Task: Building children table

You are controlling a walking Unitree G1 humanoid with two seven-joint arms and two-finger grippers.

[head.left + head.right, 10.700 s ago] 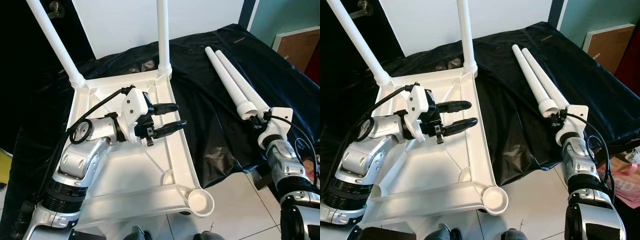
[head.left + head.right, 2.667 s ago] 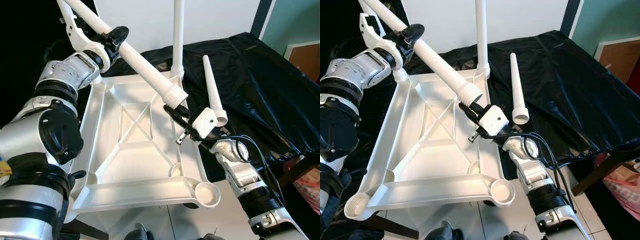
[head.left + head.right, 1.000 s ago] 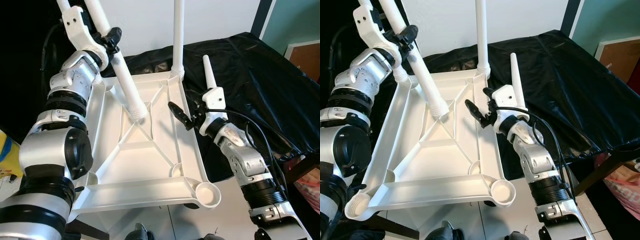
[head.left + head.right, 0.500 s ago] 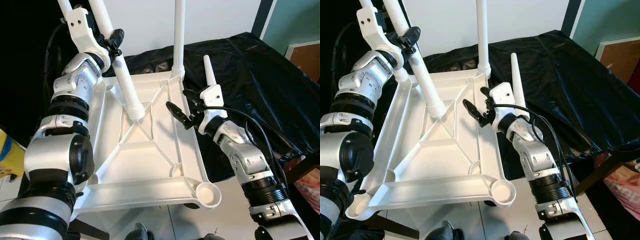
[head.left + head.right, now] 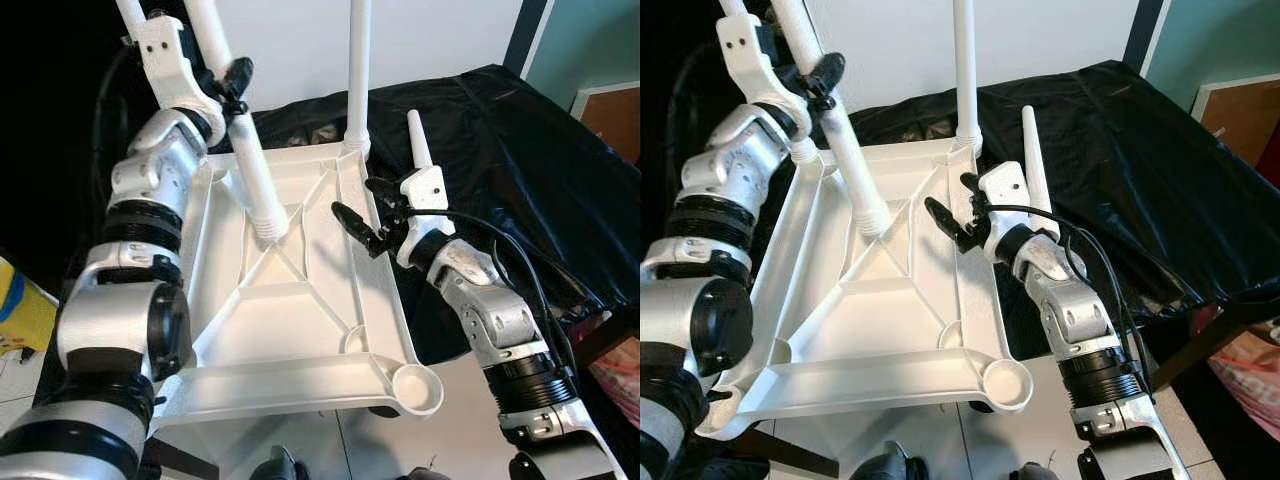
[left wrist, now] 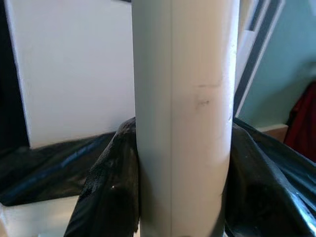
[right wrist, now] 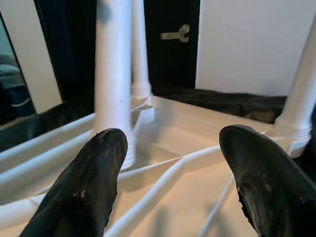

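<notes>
Since a moment ago, little has moved. The white tabletop [image 5: 300,300] lies upside down so legs can go in. The left pincer [image 5: 232,82] squeezes a leg [image 5: 250,165], its end below over the middle ribs. The right pincer [image 5: 368,218] waits beside, wide open.
</notes>
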